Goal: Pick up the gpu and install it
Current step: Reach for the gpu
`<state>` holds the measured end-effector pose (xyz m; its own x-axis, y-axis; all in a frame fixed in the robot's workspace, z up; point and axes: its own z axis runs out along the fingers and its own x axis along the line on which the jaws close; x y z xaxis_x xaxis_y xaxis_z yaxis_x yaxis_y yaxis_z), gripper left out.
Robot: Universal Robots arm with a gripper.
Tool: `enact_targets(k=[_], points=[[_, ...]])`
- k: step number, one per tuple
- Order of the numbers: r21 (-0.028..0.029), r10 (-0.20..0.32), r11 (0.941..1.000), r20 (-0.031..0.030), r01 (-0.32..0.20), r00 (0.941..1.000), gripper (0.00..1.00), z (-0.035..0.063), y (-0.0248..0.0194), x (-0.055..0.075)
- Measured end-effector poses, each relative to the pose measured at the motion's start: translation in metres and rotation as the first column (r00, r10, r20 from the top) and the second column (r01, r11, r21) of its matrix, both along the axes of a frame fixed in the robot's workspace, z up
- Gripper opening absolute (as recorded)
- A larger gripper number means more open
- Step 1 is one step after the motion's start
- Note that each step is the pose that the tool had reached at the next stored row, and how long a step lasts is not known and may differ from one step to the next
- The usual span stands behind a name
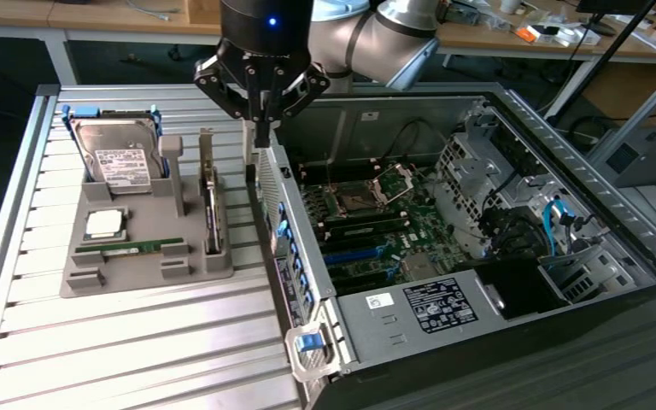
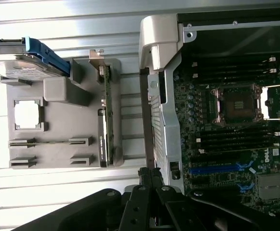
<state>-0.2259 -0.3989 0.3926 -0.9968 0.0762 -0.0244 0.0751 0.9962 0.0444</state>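
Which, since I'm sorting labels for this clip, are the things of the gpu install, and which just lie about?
Job in hand:
- gpu, on edge in the grey holder
- open computer case, motherboard exposed
- gripper, fingers shut, empty, above the case's wall nearest the holder

Lying about, in the holder:
- hard drive
- processor chip
- memory stick

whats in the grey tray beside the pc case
Hard drive, processor chip, memory stick, and the gpu standing on edge. Its lower edge is hidden down in the tray.
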Motion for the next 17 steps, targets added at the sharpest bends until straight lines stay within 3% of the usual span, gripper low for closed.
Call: enact_targets(k=[17], points=[[0.0000,0.000,1.0000,0.0000,0.000,1.0000,0.11,0.0000,0.0000,-0.0041]])
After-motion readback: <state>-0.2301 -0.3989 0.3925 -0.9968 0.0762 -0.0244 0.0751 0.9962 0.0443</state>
